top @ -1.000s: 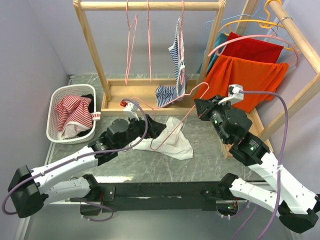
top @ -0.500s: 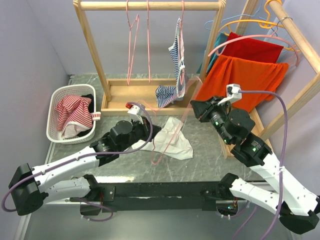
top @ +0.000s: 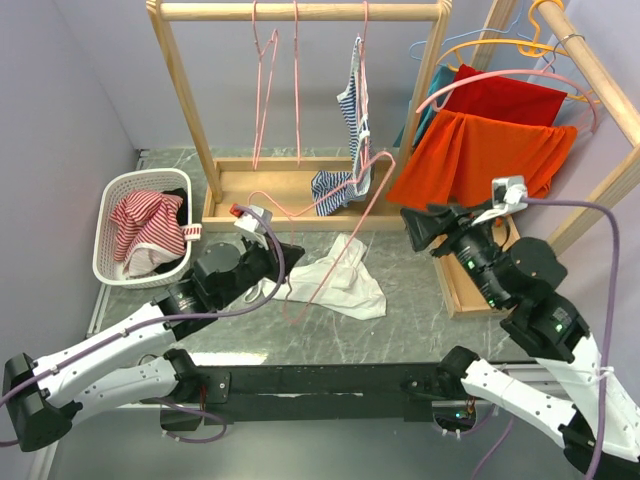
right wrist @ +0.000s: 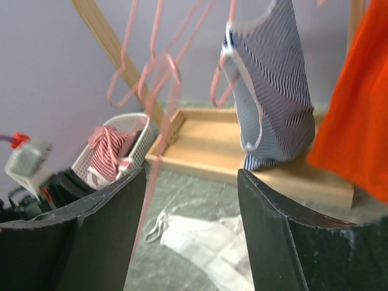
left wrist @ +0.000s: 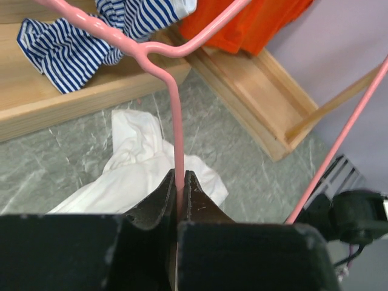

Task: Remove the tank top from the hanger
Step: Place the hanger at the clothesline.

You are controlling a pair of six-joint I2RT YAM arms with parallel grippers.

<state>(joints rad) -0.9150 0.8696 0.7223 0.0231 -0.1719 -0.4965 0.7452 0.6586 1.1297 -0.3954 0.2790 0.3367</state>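
Tank top (top: 340, 285), white, lies crumpled on the table (top: 400, 320) between the two arms, just in front of the wooden rack (top: 300, 12). Pink hanger (left wrist: 176, 121) stands tilted over it. Left gripper (left wrist: 180, 182) has its jaws pressed together on the hanger's thin wire, with the hook end leaning up toward the rack. Right gripper (right wrist: 189, 176) has its fingers spread and holds nothing; it sits off to the right, apart from both hanger and cloth

Judgement: the garment looks free of the hanger, so the task is nearly done. In the top view wire and cloth overlap, so I cannot tell whether a strap is caught at the hanger's low corner. In the left wrist view the cloth lies flat under the wire and no strap shows over it

To do this step well:
- raise the hanger slowly and straight up with the left arm, watching whether any cloth rises with it
- if a strap does lift, bring the right gripper down to pinch the cloth and draw it off the wire end rather than yanking the hanger
- hold the pinch firmly, since a round wire is likely to swivel between the jaws and the long frame would swing
- steer the top of the hanger clear of the striped top (top: 352, 110) hanging on the rack and the orange cloth (top: 480, 150)
- hold the right arm out of the hanger's path
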